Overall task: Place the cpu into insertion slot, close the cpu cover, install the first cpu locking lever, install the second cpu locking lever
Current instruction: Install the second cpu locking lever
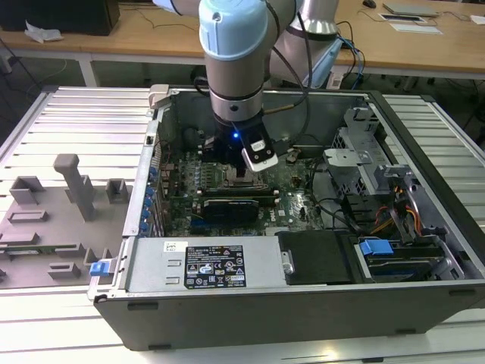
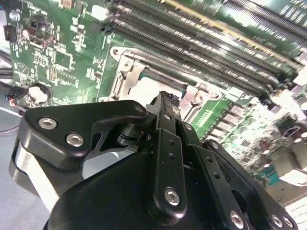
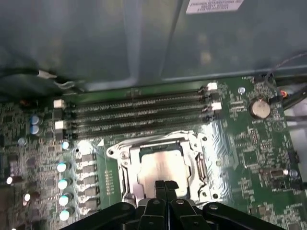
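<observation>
Motherboard (image 3: 249, 158) backs closed gripper (image 3: 164, 188) hiding part of cpu (image 3: 160, 167) under cpu cover (image 3: 125, 153)

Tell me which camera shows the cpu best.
The first wrist view: the cpu lies face-on under the cpu cover. The second wrist view catches a corner; in the exterior view the arm blocks it.

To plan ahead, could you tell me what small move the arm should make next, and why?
Probably shift the shut pincer off the cpu toward the side of the cpu cover: the chip looks seated, the frame appears down around it, and the tips sit above the chip rather than any lever.
</observation>
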Robot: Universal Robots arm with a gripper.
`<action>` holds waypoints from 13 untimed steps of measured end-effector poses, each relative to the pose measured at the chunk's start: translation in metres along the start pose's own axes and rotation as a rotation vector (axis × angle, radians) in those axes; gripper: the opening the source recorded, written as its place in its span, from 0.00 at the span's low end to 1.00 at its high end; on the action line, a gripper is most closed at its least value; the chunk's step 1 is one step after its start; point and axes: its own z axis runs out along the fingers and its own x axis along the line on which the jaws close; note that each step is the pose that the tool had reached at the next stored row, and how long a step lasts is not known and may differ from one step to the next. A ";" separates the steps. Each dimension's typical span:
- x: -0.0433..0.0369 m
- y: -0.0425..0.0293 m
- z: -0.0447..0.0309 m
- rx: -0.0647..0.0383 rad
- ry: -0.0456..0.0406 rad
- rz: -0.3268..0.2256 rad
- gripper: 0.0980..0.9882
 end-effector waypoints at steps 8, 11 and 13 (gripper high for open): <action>-0.0013 0.0075 -0.0135 0.004 -0.0007 0.000 0.01; -0.0013 0.0074 -0.0136 0.005 -0.0006 0.000 0.01; -0.0013 0.0074 -0.0136 0.005 -0.0006 0.000 0.01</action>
